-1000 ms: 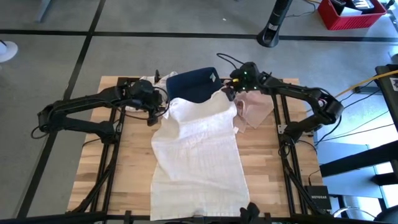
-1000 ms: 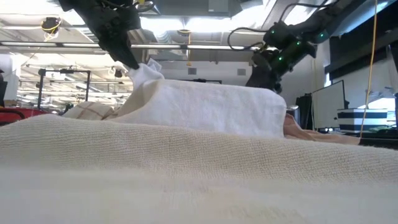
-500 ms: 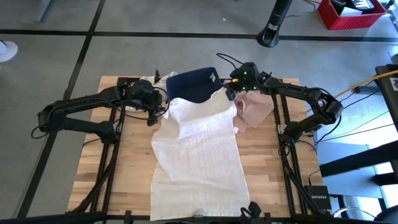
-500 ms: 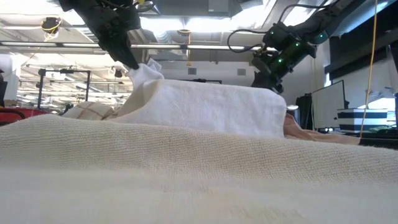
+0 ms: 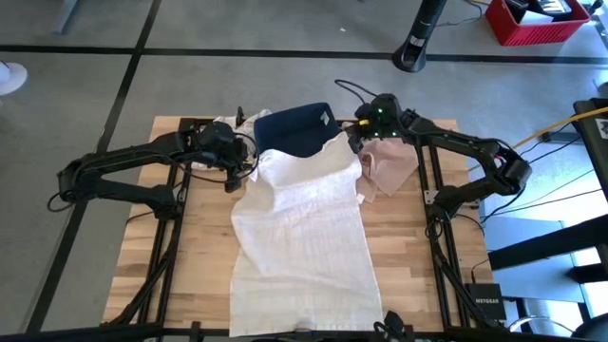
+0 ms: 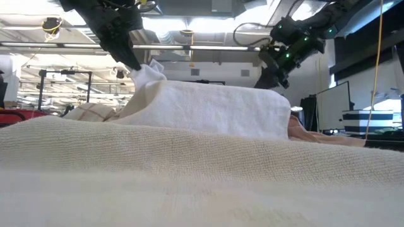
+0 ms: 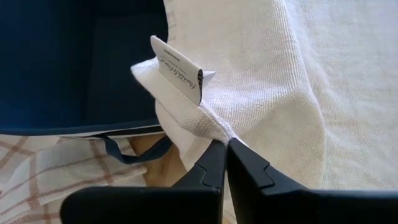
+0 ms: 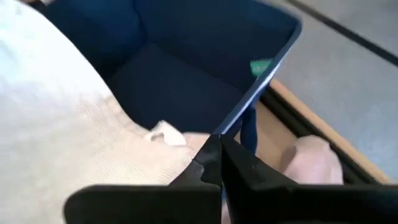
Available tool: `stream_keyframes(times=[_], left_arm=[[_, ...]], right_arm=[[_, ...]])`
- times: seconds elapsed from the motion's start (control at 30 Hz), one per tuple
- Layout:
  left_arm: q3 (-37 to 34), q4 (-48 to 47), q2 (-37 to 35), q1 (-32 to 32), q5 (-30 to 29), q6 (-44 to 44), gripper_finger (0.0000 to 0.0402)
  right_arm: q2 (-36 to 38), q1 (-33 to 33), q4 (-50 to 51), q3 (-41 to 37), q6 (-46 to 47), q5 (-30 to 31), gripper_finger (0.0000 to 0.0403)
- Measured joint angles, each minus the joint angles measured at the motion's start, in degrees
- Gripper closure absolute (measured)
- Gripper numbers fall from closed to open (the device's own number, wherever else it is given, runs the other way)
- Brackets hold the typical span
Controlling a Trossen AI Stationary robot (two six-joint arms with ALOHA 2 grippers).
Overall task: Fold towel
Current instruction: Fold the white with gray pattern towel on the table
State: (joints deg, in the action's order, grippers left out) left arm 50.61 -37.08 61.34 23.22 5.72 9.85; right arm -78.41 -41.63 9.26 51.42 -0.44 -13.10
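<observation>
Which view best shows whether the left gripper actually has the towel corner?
The left wrist view: the left gripper is shut on the white towel corner beside its label. High view shows the gripper at the towel's edge; low view only a lifted corner.

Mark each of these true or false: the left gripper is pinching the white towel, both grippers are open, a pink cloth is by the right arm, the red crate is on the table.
1. The left gripper pinches a corner of the white towel. True.
2. Both grippers are open. False: the right gripper is shut too.
3. A pink cloth lies beside the towel on the right arm's side. True.
4. The red crate sits on the table. False: it is on the floor beyond.
</observation>
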Motion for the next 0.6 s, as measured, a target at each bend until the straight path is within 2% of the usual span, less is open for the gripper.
stream_keyframes(times=[0.2, 0.37, 0.47, 0.6], left_arm=[[0.0, 0.0, 0.0, 0.0, 0.0, 0.0, 0.0399], [0.0, 0.0, 0.0, 0.0, 0.0, 0.0, 0.0400], [-0.3, 0.0, 0.0, 0.0, 0.0, -0.2, 0.0400], [-0.5, 0.0, 0.0, 0.1, 0.0, -0.2, 0.0400]], right_arm=[[2.1, 0.0, 2.7, 0.0, 6.5, 0.0, 0.0374], [-0.5, 0.0, 3.4, 0.0, 8.7, 0.2, 0.0302], [-2.4, 0.0, 1.5, 0.0, 9.1, -1.7, 0.0254], [-3.7, 0.0, 0.8, 0.0, 9.3, -0.2, 0.0212]])
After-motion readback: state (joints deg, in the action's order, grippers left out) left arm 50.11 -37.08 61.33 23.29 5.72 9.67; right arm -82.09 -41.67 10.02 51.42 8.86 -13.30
